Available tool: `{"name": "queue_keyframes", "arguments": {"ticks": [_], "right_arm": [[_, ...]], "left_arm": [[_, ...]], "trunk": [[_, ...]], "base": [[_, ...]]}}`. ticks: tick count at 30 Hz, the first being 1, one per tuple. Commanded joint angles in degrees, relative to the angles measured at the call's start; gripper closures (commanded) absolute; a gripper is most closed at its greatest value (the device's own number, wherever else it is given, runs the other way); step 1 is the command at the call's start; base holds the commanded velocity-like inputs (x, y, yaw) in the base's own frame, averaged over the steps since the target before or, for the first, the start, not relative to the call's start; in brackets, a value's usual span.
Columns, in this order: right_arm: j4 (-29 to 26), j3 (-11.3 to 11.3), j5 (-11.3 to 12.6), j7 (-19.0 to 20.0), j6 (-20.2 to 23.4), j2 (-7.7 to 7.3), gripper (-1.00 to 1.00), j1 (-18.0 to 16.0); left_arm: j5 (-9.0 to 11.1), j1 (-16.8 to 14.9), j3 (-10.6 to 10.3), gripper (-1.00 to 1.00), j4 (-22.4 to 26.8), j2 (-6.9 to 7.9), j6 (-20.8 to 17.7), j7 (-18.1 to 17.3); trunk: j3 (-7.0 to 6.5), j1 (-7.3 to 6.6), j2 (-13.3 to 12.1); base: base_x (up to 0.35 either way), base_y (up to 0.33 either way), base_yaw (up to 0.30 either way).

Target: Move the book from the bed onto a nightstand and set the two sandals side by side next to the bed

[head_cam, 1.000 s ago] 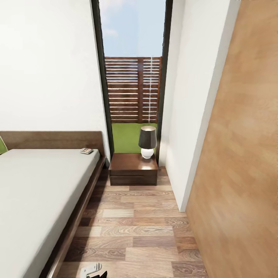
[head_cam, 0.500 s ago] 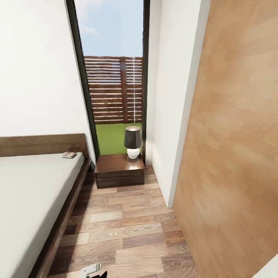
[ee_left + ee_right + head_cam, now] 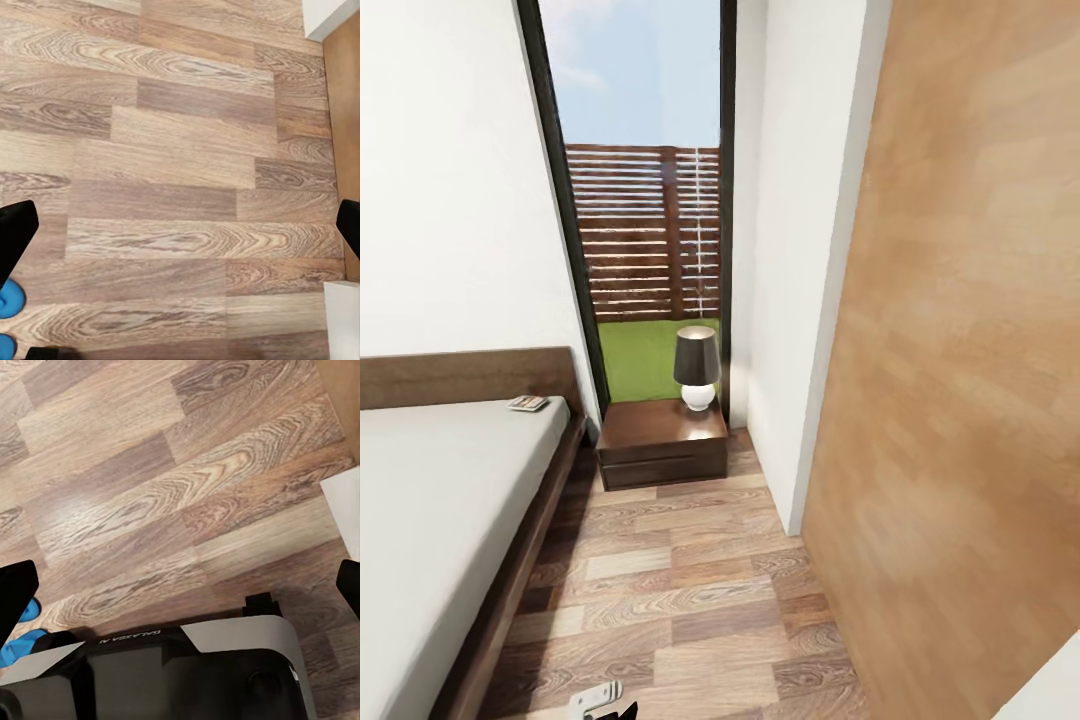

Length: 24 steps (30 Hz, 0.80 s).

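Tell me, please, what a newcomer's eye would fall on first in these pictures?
Probably the tall window straight ahead, bright with sky, slatted fence and grass. Below it a dark-shaded lamp stands on the nightstand, beside the bed, where the book lies near the headboard. A brown door looms at right.

The bed [image 3: 450,480] stands on the wood-plank floor [image 3: 680,590], and the book [image 3: 528,404] lies at its far corner by the headboard. Beside that corner the nightstand [image 3: 660,440] carries a lamp [image 3: 696,367] near its back edge. Blue sandals [image 3: 9,300] lie on the floor.
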<state>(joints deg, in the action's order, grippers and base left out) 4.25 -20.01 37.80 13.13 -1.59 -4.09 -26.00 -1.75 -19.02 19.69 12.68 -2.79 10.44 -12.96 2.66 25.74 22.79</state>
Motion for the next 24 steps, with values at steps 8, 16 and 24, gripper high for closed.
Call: {"name": "queue_keyframes", "arguments": {"ticks": [8,16,24], "right_arm": [[0.23,-0.47,0.61,0.47,-0.17,0.01,-1.0,-0.1],[0.23,-0.47,0.61,0.5,-0.17,0.0,-1.0,-0.1],[0.23,-0.47,0.61,0.54,-0.17,0.0,-1.0,-0.1]], "left_arm": [[-0.19,-0.05,0.44,-1.0,-0.03,-0.03,0.11,-0.31],[-0.19,-0.05,0.44,-1.0,-0.03,-0.03,0.11,-0.32],[-0.19,-0.05,0.35,-1.0,-0.03,-0.03,0.11,-0.31]], "trunk": [[0.13,0.04,0.13],[0.13,0.04,0.13],[0.13,0.04,0.13]], "base": [[0.17,0.0,0.0],[0.07,-0.037,0.0],[0.108,-0.095,0.0]]}}
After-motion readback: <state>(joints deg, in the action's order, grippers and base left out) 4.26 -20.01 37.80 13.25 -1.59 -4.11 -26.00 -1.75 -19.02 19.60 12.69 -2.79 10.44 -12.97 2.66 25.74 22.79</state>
